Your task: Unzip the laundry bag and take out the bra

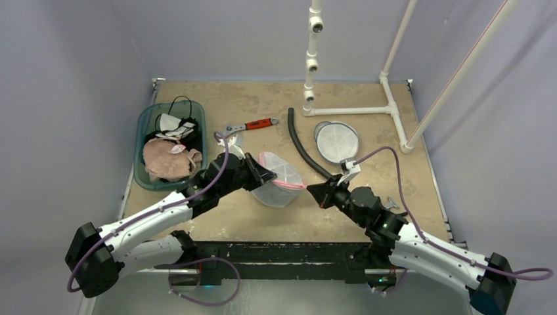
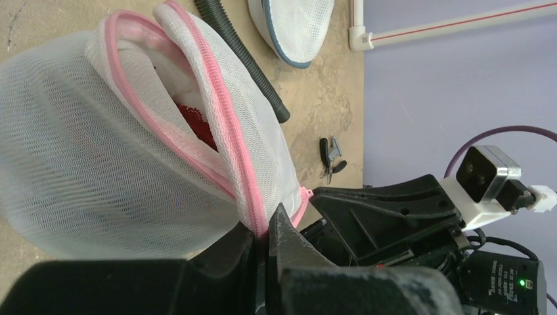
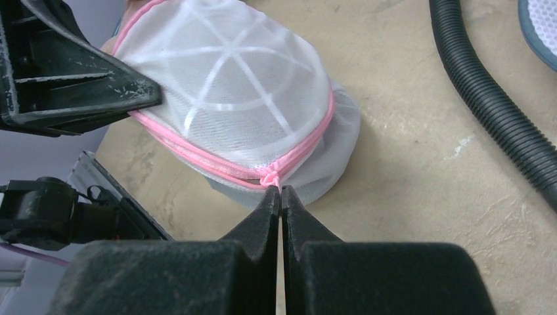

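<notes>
The laundry bag (image 1: 281, 182), a domed white mesh pouch with a pink zipper, lies at the table's middle between both arms. My left gripper (image 2: 268, 226) is shut on the bag's pink zipper edge (image 2: 230, 125) from the left side. The zipper is partly open, and in the gap a dark red piece (image 2: 197, 123), likely the bra, shows. My right gripper (image 3: 281, 189) is shut on the small pink zipper tab (image 3: 273, 178) at the bag's (image 3: 243, 85) right end. In the top view the left gripper (image 1: 264, 176) and right gripper (image 1: 315, 191) flank the bag.
A teal basket (image 1: 146, 125) of clothes sits at the left. Behind the bag lie a red-handled wrench (image 1: 253, 124), a black ribbed hose (image 1: 301, 146) and a second round mesh bag (image 1: 336, 140). A white pipe frame (image 1: 351, 110) stands at the back right. A small pair of black-handled pliers (image 2: 330, 156) lies near the right edge.
</notes>
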Motion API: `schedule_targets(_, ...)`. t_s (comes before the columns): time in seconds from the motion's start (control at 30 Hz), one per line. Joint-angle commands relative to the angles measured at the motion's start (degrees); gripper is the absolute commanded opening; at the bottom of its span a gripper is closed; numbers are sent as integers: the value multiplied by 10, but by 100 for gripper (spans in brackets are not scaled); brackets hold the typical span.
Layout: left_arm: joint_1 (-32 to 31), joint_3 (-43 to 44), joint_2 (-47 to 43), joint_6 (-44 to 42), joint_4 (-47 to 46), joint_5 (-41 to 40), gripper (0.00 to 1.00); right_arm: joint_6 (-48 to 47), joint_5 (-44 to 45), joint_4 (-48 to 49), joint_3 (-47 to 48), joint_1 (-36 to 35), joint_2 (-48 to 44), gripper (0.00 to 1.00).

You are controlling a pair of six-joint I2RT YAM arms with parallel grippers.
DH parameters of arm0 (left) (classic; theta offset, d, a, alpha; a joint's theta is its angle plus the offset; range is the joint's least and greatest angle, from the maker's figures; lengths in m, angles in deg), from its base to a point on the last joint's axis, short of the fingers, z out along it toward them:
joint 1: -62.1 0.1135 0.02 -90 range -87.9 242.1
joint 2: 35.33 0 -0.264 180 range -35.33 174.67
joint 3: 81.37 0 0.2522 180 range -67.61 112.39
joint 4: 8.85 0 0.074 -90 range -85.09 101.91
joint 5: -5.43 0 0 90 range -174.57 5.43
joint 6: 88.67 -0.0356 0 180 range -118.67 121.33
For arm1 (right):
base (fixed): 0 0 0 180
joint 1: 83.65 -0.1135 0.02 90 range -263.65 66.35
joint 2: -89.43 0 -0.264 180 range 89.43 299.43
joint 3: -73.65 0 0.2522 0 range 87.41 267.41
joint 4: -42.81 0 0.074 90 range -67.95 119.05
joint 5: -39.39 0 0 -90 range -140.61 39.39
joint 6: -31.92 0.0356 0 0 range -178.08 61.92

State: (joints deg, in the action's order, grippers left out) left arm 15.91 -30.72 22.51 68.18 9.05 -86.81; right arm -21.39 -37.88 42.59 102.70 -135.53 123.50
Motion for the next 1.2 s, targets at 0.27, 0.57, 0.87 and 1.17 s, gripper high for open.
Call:
schedule_targets(0.27,80,47,6,-143,15,94,0,22,67,-21,-22,1,-18,0)
schedule_targets(0.57,111,156,129,-231,-75,244,0,-18,16,-4,-23,1,-93,0)
schedule_targets(0.87,139,117,166,-271,-78,236,1,-39,-40,49,-35,1,-48,0)
schedule_targets(1.17,155,46,91,-222,-40,199,72,-35,-50,112,-43,1,21,0)
